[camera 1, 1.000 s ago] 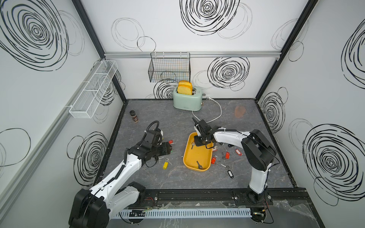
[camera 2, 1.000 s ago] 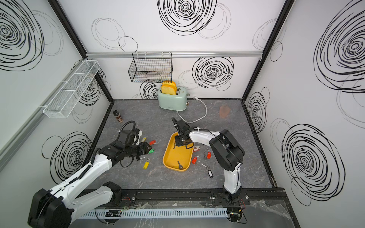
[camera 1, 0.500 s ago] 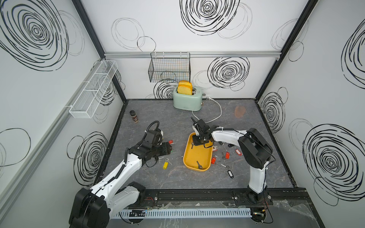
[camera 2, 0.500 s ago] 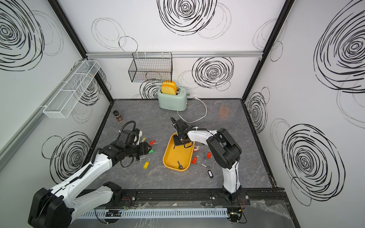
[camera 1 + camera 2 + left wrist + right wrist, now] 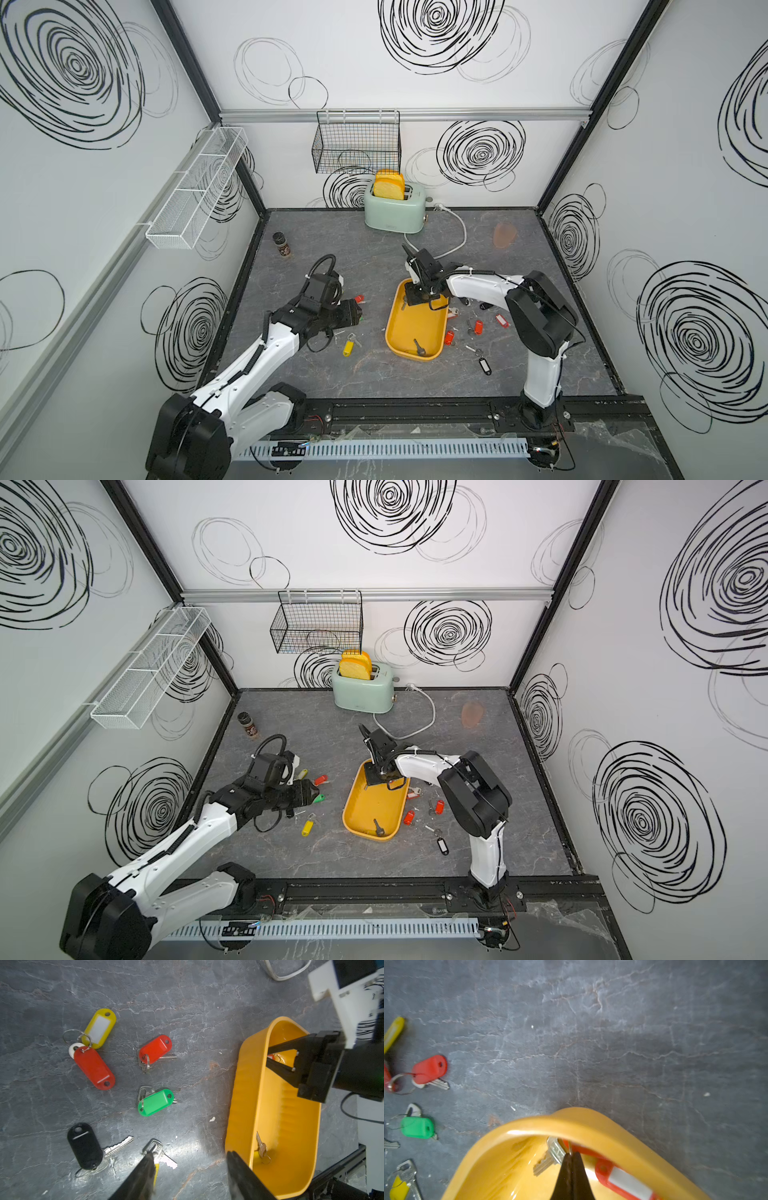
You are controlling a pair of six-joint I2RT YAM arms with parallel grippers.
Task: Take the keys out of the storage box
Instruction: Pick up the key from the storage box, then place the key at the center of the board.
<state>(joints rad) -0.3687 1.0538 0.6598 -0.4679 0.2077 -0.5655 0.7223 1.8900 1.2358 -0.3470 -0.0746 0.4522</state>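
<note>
Keys [image 5: 155,1049] mostly out: tagged ones (red, green, yellow, black) lie loose on the table on both sides of the storage box [image 5: 417,322], which sits mid-table between the arms. Left inside, far as I can see: 3. Two red-tag keys [image 5: 623,1182] at the far end, tight vs the wall, and a bare key [image 5: 419,347] near the front end. At the far end the right jaws are down in the box, clenched, looks like on the ring of a red-tag key; lift-out not yet done. Beside the box the left jaws hang spread and empty just above the table, over a yellow-tag key [image 5: 160,1153]. So est. 3 pulls to go, 1 in progress. Table [image 5: 353,257]: dark grey stone-look top, flat, few white specks, black rail along the front. Back of table: mint toaster [image 5: 395,210] w/ toast up, white cord [image 5: 457,241], small brown jar [image 5: 283,245] by the left wall. Room: white panels w/ black swirl scribbles, black corner posts, black wire basket [image 5: 357,145] on back wall, white mesh shelf [image 5: 195,195] on left wall.
</note>
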